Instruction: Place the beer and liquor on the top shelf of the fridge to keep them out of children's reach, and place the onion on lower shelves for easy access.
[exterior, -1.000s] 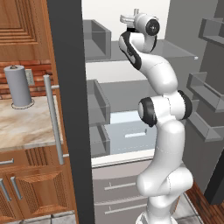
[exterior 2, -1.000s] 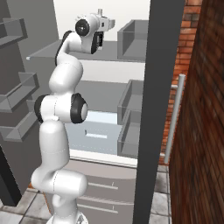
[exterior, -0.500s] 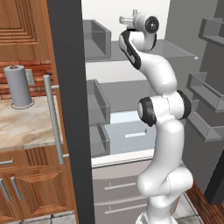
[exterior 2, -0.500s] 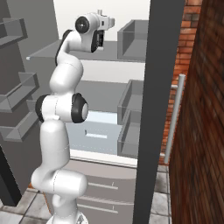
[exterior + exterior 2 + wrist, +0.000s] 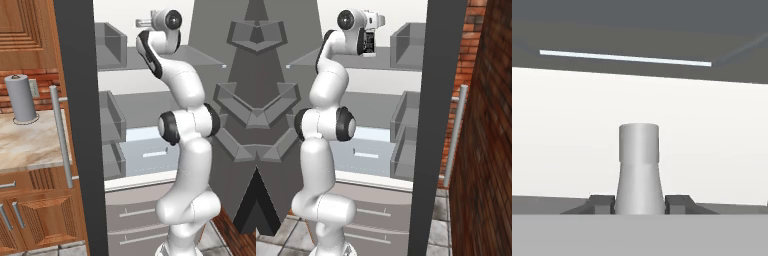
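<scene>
The liquor (image 5: pixel 639 170) sits clamped between the two dark fingertips (image 5: pixel 602 202), its short white neck rising between them in the hand view, and in the right base view its black label shows under the gripper (image 5: pixel 370 45). It is held upright at the height of the top shelf (image 5: pixel 406 67) inside the open fridge (image 5: pixel 438 100), probably so it can be set down standing. Whether its base already touches the pane is hard to tell.

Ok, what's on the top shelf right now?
At the top shelf: a grey side bin, and the liquor held over it in the shut gripper. Whether its base touches the pane is hidden; the arm covers the shelf's middle.
</scene>
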Robot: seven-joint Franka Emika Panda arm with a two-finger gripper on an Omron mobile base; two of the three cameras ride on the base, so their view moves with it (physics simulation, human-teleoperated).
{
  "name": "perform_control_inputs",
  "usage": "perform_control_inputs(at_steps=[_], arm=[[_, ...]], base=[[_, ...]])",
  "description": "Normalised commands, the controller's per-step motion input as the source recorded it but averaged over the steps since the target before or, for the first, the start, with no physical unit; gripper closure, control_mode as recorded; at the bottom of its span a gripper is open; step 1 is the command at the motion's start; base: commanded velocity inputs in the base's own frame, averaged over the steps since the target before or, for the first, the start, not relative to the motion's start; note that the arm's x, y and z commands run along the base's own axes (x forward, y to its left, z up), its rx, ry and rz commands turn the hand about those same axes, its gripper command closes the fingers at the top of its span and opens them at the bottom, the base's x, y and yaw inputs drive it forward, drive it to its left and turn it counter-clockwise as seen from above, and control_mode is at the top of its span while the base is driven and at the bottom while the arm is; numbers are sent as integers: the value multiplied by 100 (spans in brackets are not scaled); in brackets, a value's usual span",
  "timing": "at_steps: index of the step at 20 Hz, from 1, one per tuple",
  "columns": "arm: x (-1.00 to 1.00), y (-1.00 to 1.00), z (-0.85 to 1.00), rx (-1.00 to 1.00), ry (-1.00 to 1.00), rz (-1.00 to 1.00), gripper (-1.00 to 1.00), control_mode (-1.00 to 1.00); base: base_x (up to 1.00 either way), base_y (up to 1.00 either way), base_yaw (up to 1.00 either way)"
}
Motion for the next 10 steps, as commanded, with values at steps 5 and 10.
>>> perform_control_inputs(at_steps=[5,10], arm=[[-42,1,-21,-11,0,0,100,-100],[-29,0,-25,-5,0,0,-100,-100]], base=[[0,0,0],[0,0,0]])
